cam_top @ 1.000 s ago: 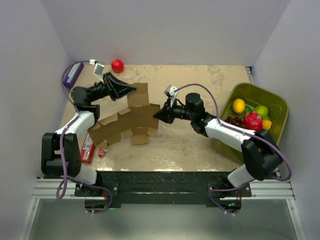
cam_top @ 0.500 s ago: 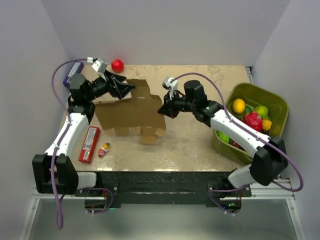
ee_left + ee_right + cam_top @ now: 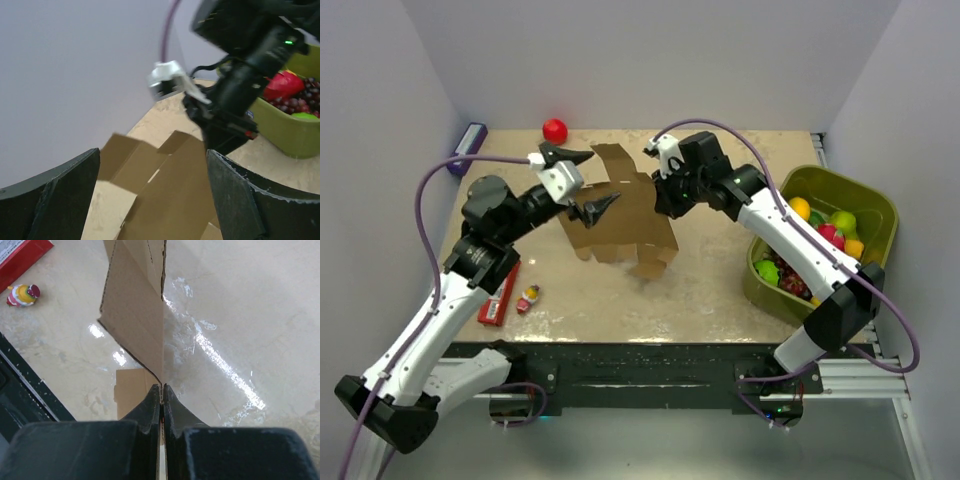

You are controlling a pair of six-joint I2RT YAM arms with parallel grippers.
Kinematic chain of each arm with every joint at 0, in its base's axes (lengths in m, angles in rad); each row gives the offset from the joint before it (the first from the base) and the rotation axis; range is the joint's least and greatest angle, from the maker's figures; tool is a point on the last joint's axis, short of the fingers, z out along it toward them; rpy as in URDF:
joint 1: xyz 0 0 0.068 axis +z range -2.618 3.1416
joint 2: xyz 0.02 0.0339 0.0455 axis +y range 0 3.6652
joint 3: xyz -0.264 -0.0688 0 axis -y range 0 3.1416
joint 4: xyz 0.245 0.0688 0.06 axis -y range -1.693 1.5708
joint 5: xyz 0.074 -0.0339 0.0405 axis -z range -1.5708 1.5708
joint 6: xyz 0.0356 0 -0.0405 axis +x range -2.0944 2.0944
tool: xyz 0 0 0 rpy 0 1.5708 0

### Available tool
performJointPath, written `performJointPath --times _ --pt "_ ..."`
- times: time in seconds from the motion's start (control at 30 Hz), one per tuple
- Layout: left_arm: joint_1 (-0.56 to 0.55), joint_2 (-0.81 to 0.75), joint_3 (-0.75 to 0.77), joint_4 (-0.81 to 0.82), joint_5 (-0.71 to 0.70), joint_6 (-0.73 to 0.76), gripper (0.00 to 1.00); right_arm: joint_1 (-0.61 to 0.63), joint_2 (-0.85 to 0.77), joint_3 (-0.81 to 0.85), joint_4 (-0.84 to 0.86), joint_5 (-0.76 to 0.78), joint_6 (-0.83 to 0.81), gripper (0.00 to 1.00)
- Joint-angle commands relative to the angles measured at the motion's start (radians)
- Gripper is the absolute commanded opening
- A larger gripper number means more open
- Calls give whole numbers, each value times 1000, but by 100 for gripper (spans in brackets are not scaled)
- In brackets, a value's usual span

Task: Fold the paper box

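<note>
The paper box (image 3: 630, 210) is a flat brown cardboard sheet with tabbed flaps, held up on edge above the table's middle. My right gripper (image 3: 665, 196) is shut on its right edge. In the right wrist view the fingertips (image 3: 156, 396) pinch the thin edge of the paper box (image 3: 135, 310), which hangs down toward the tabletop. My left gripper (image 3: 587, 182) stands open at the sheet's left side, holding nothing. The left wrist view shows the paper box (image 3: 170, 195) beyond the wide-apart fingers (image 3: 55, 200), with the right gripper (image 3: 225, 135) behind it.
A red ball (image 3: 555, 130) and a small purple box (image 3: 472, 137) sit at the back left. A red flat pack (image 3: 498, 293) and a small toy figure (image 3: 529, 297) lie near the front left. A green bin (image 3: 865, 192) of fruit stands at the right.
My left gripper has let go of the sheet and opened wide, and that gripper has risen and twisted. The right arm has lifted the sheet up and toward the back.
</note>
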Motion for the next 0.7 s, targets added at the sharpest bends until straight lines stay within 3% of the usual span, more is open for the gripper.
performJointPath --times 0.0,0.17,0.67 --pt "-119 81 37 -133 -156 224 92 1 21 88 -122 -23 10 0" --pt "-153 169 41 -140 -105 221 93 2 -16 51 -117 -89 -13 0" --pt "-155 175 -17 -79 -116 206 97 30 -19 22 -120 -141 -47 0"
